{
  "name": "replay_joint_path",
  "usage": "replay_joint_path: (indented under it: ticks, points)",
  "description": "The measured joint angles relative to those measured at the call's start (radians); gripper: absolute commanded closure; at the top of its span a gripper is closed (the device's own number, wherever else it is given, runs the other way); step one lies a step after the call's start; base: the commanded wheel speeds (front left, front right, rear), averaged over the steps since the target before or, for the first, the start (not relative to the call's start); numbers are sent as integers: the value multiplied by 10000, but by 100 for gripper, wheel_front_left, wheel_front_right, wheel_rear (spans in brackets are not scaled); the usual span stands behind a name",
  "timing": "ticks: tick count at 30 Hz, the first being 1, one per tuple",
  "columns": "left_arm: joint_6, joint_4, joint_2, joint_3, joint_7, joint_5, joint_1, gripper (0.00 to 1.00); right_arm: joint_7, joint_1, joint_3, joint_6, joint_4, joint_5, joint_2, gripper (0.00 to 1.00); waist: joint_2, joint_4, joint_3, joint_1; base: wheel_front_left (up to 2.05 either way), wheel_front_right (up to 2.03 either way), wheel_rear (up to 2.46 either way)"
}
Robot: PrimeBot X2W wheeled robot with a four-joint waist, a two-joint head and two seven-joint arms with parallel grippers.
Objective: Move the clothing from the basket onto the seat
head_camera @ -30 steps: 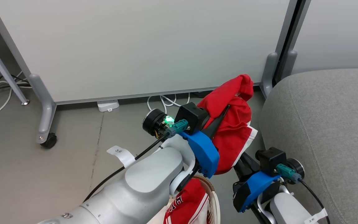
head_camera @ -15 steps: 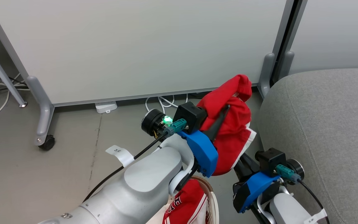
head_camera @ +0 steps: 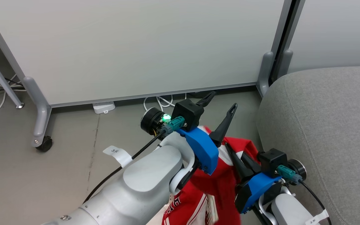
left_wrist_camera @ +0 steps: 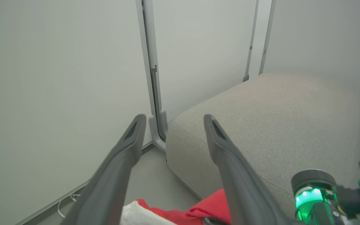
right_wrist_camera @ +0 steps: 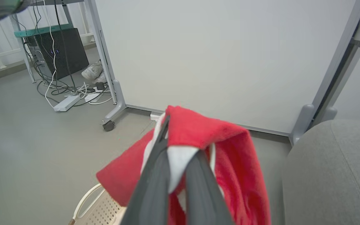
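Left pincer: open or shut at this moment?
Open. The left pincer shows its two dark fingers wide apart, gripping nothing; the red garment sags below.

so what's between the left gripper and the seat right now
Nothing but bare floor, as the head view shows: the open left gripper stands clear of the seat. The red garment hangs lower, pinched in the shut right gripper.

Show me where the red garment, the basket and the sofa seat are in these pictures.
red garment (right_wrist_camera: 236, 150): right wrist view, its hanging red fabric.
basket (right_wrist_camera: 103, 212): right wrist view, perforated cream wall.
sofa seat (head_camera: 323, 125): head view, grey top surface.
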Motion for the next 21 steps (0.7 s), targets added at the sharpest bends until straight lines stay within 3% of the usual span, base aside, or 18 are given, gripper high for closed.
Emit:
replay_joint_path:
  ticks: [6,14,21]
  points:
    - [88,-426,8,938,0,851,693,0,-29,6,-224,0,-61,-75,0,100,0,-14,66,0,0,0,0]
    - [332,-1864,727,2748,-10,2744,2507,0,-40,24,-454,0,-259,-167,0,100,0,-42,216,0,0,0,0]
    - [382,-3436,970,4497,-10,4311,4694,0,-88,51,-616,0,-376,-155,-2,100,-1,-113,253,0,0,0,0]
